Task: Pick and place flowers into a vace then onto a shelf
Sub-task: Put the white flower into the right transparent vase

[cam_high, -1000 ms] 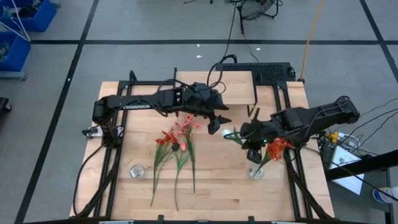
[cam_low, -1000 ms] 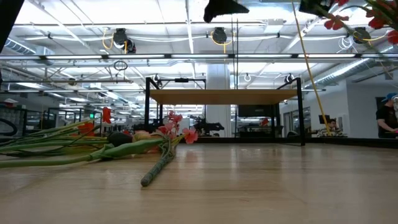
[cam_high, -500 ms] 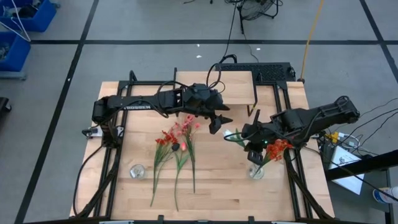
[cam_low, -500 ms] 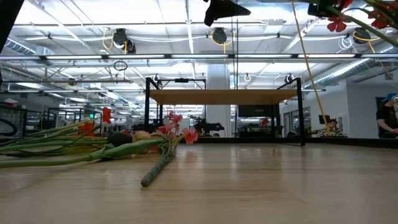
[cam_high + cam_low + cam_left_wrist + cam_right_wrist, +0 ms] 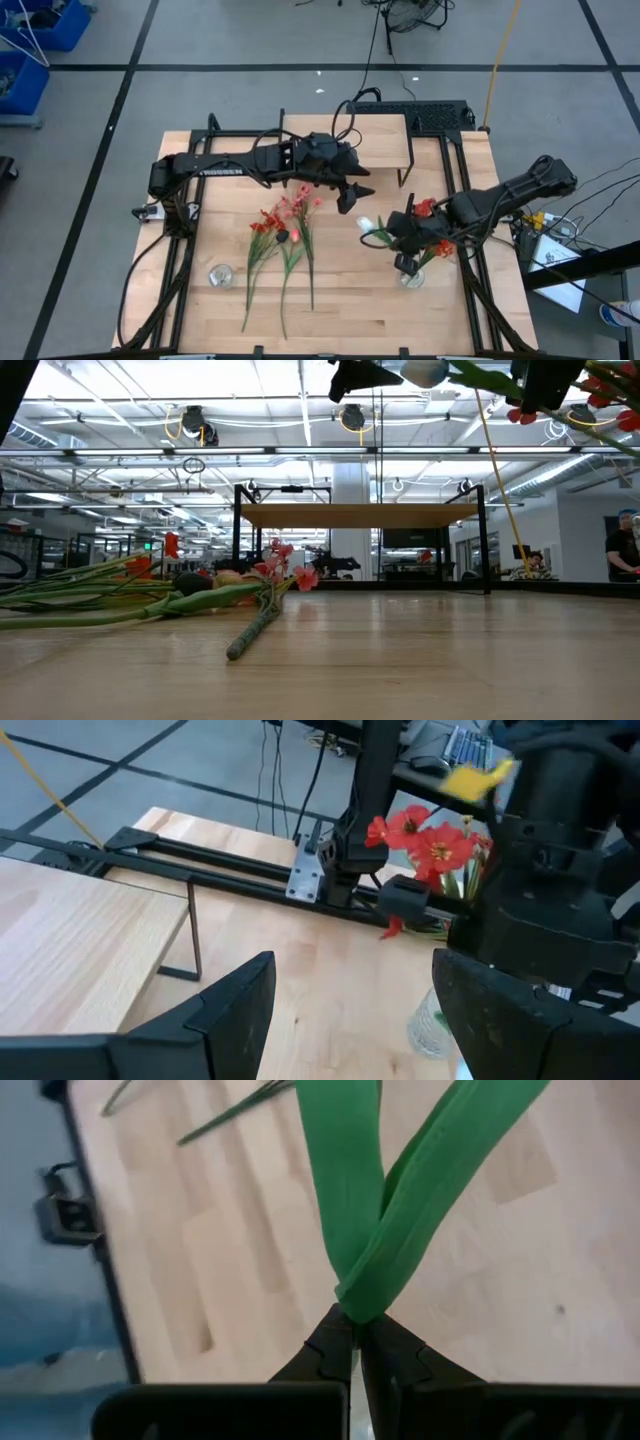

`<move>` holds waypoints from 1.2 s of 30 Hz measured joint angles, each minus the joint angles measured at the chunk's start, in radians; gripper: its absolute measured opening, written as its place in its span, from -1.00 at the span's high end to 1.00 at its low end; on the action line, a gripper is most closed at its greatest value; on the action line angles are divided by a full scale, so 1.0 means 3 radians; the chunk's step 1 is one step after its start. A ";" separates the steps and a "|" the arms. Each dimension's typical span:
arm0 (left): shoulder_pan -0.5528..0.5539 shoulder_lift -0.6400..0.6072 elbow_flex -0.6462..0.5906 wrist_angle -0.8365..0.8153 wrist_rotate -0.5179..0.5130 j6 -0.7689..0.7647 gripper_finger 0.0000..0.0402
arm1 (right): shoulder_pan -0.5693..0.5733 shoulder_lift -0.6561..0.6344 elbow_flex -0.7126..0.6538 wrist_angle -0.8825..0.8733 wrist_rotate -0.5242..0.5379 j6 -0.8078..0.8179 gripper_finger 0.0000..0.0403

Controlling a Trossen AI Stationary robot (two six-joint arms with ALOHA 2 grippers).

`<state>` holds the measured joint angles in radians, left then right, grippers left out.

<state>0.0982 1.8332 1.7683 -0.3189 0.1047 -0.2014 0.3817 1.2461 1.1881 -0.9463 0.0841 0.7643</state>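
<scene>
Several flowers (image 5: 283,240) lie loose on the table left of the middle, stems toward the near edge. My right gripper (image 5: 404,237) hangs above a glass vase (image 5: 412,276) at the near right. It is shut on a flower with a white bud (image 5: 367,223) and broad green leaves (image 5: 375,1200). Red blossoms (image 5: 428,842) show beside that gripper, over the vase. My left gripper (image 5: 352,196) hovers open above the table's middle, with nothing between its fingers (image 5: 236,1012). The shelf (image 5: 345,140) stands at the far middle. My right gripper pinches the flower's green leaves where they come together (image 5: 360,1312), between its two fingertips (image 5: 332,1342). The fingers slant downward from the table's right side. The flower is lifted clear of the table, its white bud (image 5: 425,372) pointing toward the table's left.
A second small glass (image 5: 221,275) stands at the near left. The shelf's black legs (image 5: 237,540) rise at the far side, with bare wood (image 5: 400,650) in front of them. A person (image 5: 625,555) is in the room beyond the right edge.
My right gripper has sunk and shifted toward the table's near edge, rolling a little, still shut on the flower. The white bud has sunk and moved toward the table's near edge and now shows at the top of the low view.
</scene>
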 joint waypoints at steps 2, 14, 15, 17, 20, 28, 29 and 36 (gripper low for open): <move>0.0015 0.0000 0.0000 0.0036 0.0002 -0.0012 -0.36 | 0.0058 0.0000 -0.0023 -0.0006 0.0200 0.0058 1.00; 0.0087 -0.0003 0.0000 0.0124 0.0006 -0.0062 -0.36 | 0.0312 0.0000 -0.0028 -0.0001 0.0578 0.0409 1.00; 0.0090 -0.0003 0.0000 0.0128 0.0005 -0.0067 -0.36 | 0.0335 0.0000 -0.0028 -0.0001 0.0633 0.0430 1.00; 0.0096 -0.0003 0.0000 0.0166 0.0005 -0.0072 -0.36 | 0.0388 0.0000 -0.0028 -0.0003 0.0772 0.0502 1.00; 0.0094 -0.0003 0.0000 0.0219 0.0005 -0.0072 -0.36 | 0.0471 0.0000 -0.0028 -0.0004 0.0860 0.0529 1.00; 0.0093 -0.0004 0.0000 0.0315 0.0004 -0.0058 -0.36 | 0.0635 0.0000 -0.0159 0.0114 0.1097 0.0690 1.00; 0.0093 -0.0004 0.0000 0.0313 0.0003 -0.0055 -0.36 | 0.0637 0.0001 -0.0193 0.0162 0.1125 0.0671 1.00; 0.0093 -0.0004 0.0000 0.0308 0.0003 -0.0053 -0.36 | 0.0636 0.0000 -0.0513 0.0781 0.1152 0.0741 1.00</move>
<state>0.1261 1.8320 1.7683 -0.2263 0.1055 -0.2173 0.5724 1.2461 1.0342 -0.7118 0.4296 0.9865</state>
